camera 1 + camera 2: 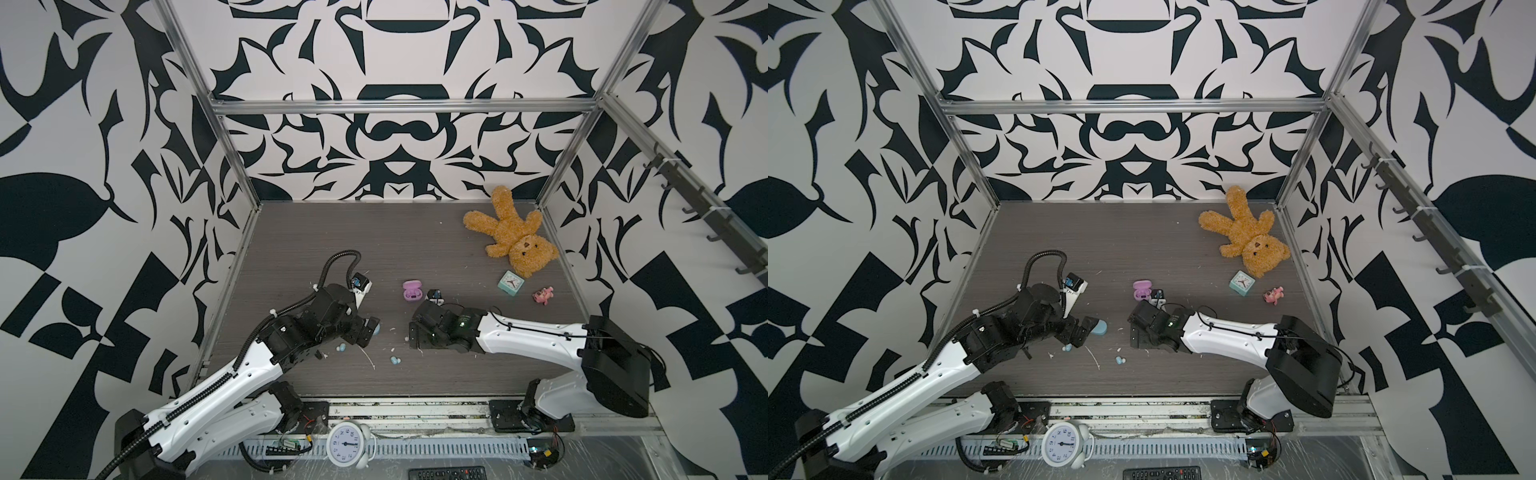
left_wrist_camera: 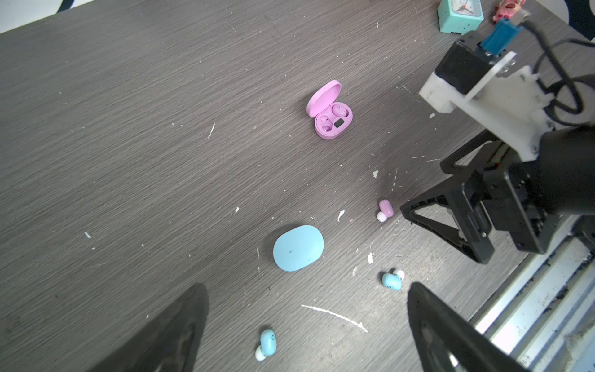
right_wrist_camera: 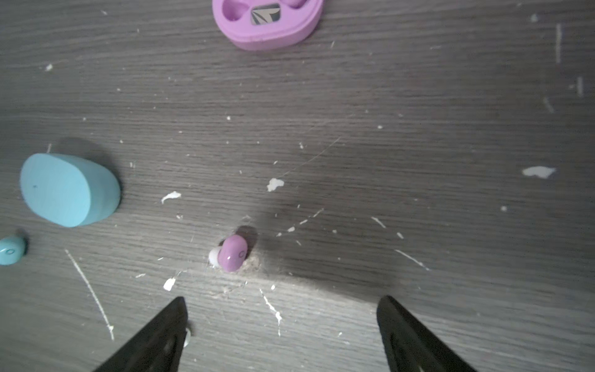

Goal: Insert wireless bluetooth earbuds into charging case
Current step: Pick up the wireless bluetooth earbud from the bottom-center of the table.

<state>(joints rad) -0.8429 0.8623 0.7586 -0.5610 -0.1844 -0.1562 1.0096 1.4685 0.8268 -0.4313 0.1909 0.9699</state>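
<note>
Earbuds lie in four spots on the desk [image 2: 128,145]. One pink earbud [image 2: 339,111] sits in a well of the open pink case [image 2: 331,130]. The second pink earbud [image 3: 232,252] lies loose on the wood, just ahead of the right hand [image 3: 281,299], whose fingers stand wide apart and hold nothing. A blue earbud [image 2: 392,279] and another blue earbud [image 2: 267,343] lie near the closed blue case [image 2: 297,248], apart from it. The left hand [image 2: 307,286] is spread wide too and empty, with the latter bud showing between its fingers in the left wrist view.
</note>
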